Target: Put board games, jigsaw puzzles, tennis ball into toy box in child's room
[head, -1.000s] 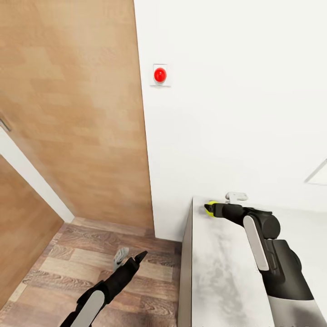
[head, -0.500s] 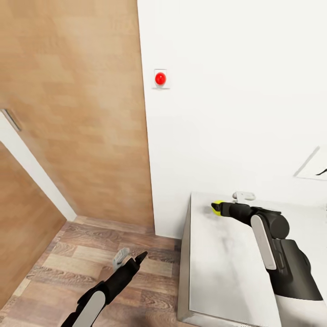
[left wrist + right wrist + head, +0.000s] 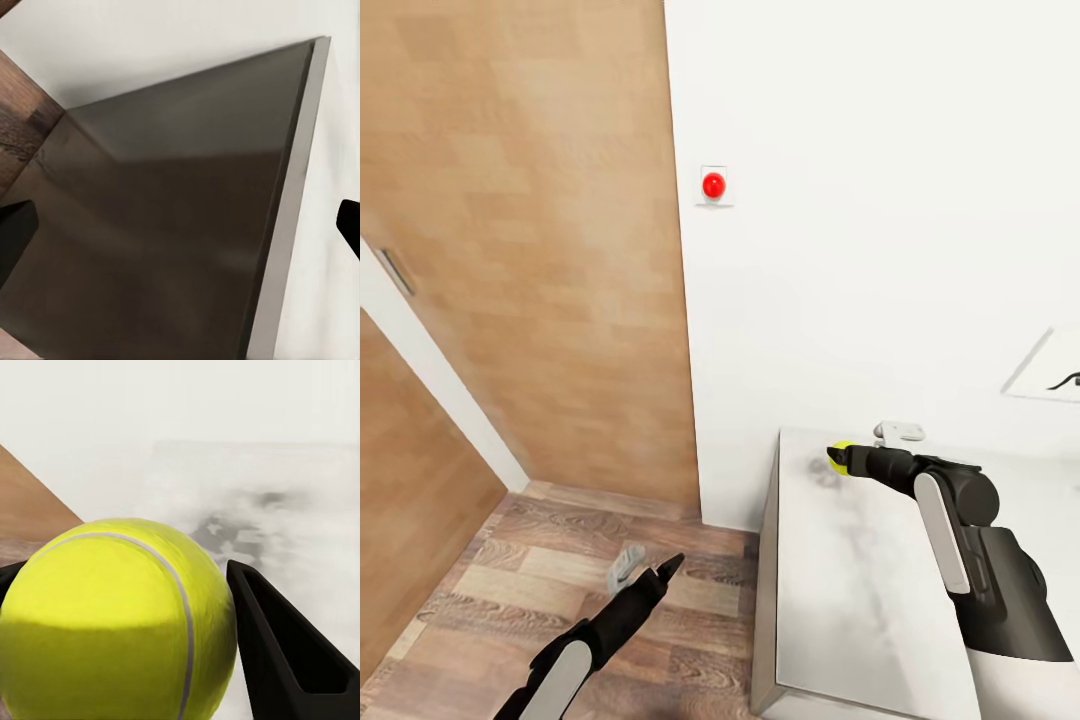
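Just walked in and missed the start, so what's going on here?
The robot's right gripper is shut on the tennis ball, holding it over the far end of the pale grey table near the white wall. The left gripper hangs open and empty above the wood floor beside the table. A red button sits on the wall above.

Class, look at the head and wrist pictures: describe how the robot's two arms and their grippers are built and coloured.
Both arms are matte black with a long pale grey panel along the forearm. The left gripper has two black pointed fingers. The right gripper is black with tapered fingers. No cables or markings are visible.
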Robot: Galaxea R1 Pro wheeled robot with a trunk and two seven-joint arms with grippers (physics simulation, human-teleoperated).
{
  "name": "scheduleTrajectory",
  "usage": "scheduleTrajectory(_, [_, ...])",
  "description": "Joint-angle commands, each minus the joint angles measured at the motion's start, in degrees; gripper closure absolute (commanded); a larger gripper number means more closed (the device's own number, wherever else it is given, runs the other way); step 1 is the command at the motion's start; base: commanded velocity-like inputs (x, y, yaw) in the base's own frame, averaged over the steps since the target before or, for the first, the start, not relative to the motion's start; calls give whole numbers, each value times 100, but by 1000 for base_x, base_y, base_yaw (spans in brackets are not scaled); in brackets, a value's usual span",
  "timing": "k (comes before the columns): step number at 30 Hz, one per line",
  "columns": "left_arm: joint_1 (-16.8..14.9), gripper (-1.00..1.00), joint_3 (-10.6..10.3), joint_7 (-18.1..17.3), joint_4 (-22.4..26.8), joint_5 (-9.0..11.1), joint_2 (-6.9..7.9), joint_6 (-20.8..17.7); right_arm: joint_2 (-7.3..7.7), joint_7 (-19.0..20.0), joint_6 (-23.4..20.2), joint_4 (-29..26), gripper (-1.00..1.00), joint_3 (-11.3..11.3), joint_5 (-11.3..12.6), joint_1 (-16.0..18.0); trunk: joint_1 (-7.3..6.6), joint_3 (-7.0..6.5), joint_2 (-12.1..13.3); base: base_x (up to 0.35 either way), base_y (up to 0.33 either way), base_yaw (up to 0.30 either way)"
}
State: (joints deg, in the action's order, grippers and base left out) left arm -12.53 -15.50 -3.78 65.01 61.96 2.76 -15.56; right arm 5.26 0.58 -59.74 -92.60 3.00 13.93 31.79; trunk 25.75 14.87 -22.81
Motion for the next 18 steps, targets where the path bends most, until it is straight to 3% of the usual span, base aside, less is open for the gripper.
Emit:
scheduleTrajectory(1, [-4,-100,-6,-1,3,43,5,-17,1,-14,-26,-4,100,4,22,4,4,1,-10,-2,0,0])
scheduleTrajectory(18, [-4,-100,-12,12,3,41,-2,-17,1,-14,-26,-4,100,7,22,4,4,-157,-10,-7,0,0])
